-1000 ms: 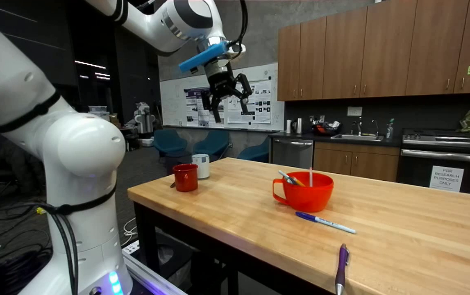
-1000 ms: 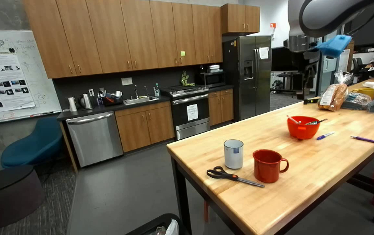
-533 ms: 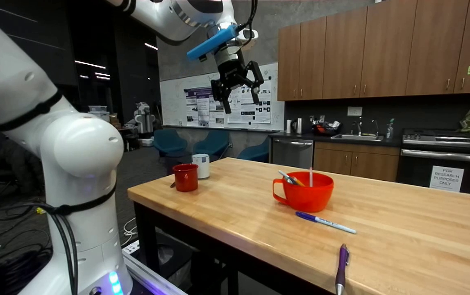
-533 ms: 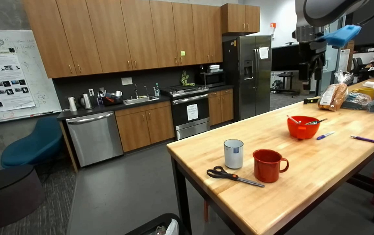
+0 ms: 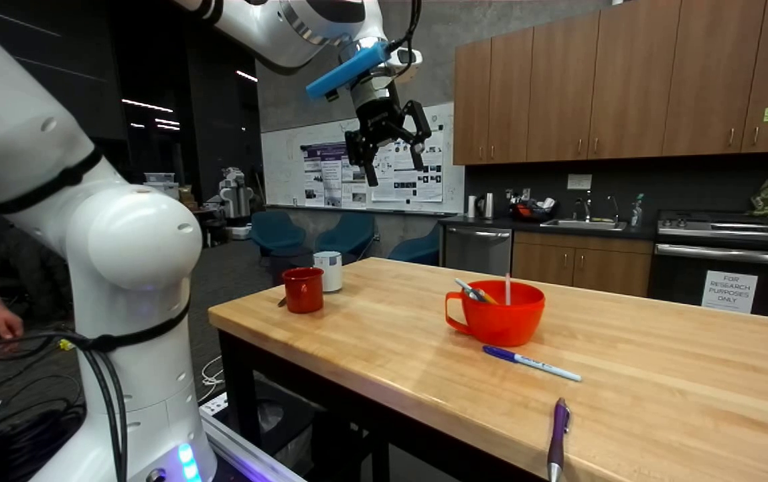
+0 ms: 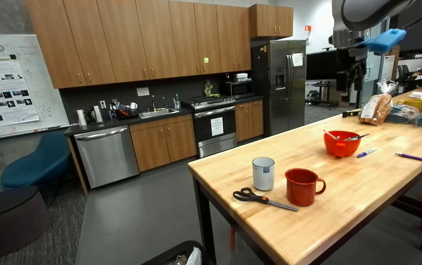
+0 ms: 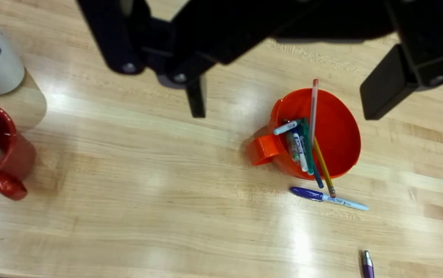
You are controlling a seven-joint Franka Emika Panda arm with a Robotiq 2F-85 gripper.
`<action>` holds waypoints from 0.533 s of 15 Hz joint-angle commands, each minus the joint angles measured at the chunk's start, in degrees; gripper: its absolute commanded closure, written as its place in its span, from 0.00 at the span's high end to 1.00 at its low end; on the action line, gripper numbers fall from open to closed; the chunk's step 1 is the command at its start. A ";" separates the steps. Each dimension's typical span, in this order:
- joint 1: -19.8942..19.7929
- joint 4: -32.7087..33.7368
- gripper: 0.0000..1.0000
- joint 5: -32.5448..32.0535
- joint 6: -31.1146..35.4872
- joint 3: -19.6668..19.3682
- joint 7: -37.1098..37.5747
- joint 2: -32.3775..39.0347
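Gripper: is hanging high above the table, fingers standing wide apart, holding and touching nothing.

Bowl, orange, one handle: is standing upright on the table, well below the gripper; in the wrist view, is showing in the gap between the fingers. Is looking like stiff, smooth plastic, probably light and not fragile. Likeliest hold: the bare rim away from the pens, or the handle; tilting would be setting the contents sliding.

Pens and pencil, in bowl: are leaning loosely together; likely light, stiff, shifting easily.

Marker, dark cap: is lying just beside the bowl; likely light, slick, inclined to roll. Likeliest hold: across the mid-barrel.

Pen, purple: is lying at the table edge, one end seeming to jut past; probably light, stiff, calling for the same hold.

Mug, red; cup, white: are standing near each other, well apart from the bowl.

Scissors: are lying just beside both.
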 commanded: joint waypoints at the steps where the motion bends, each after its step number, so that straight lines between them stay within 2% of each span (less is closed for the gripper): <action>1: 0.70 0.23 1.00 -0.77 0.41 0.19 1.35 0.41; 5: 3.04 2.41 1.00 -0.48 3.99 0.30 -0.80 3.67; 8: 3.34 5.62 1.00 -1.13 7.01 0.51 -0.50 8.39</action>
